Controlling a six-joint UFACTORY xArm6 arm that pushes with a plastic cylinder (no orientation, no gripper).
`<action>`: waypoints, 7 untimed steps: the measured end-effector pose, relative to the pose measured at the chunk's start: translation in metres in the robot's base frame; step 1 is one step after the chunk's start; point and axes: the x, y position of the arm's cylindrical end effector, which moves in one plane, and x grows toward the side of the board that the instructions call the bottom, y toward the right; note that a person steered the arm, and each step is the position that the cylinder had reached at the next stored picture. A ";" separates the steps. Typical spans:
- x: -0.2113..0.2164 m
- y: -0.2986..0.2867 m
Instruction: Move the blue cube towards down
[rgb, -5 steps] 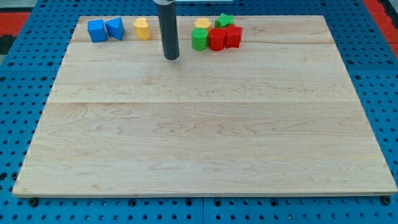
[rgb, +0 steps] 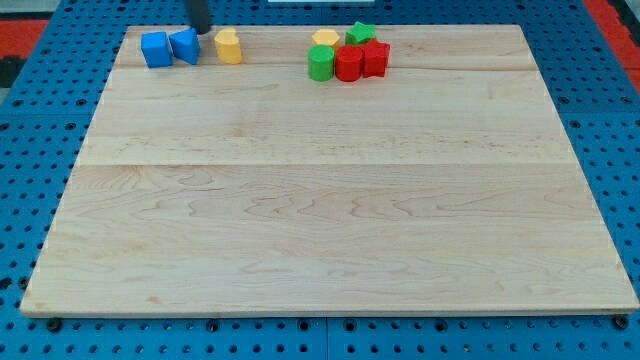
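Observation:
The blue cube (rgb: 155, 49) sits at the view's top left of the wooden board (rgb: 320, 200). A second blue block (rgb: 185, 45), wedge-like, touches its right side. My tip (rgb: 201, 30) is at the view's top edge, just above and right of the wedge-like blue block, between it and a yellow block (rgb: 229, 45). It stands up and right of the blue cube, apart from it.
A cluster stands at the top centre-right: a yellow block (rgb: 325, 38), a green cylinder (rgb: 320, 63), a green block (rgb: 361, 33) and two red blocks (rgb: 348, 63) (rgb: 375, 58). A blue pegboard (rgb: 40, 200) surrounds the board.
My rod has moved up and to the left, from below and right of the yellow block to the top edge above the wedge-like blue block. No block has moved.

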 end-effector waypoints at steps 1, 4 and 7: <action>0.015 -0.022; 0.039 -0.037; 0.185 0.045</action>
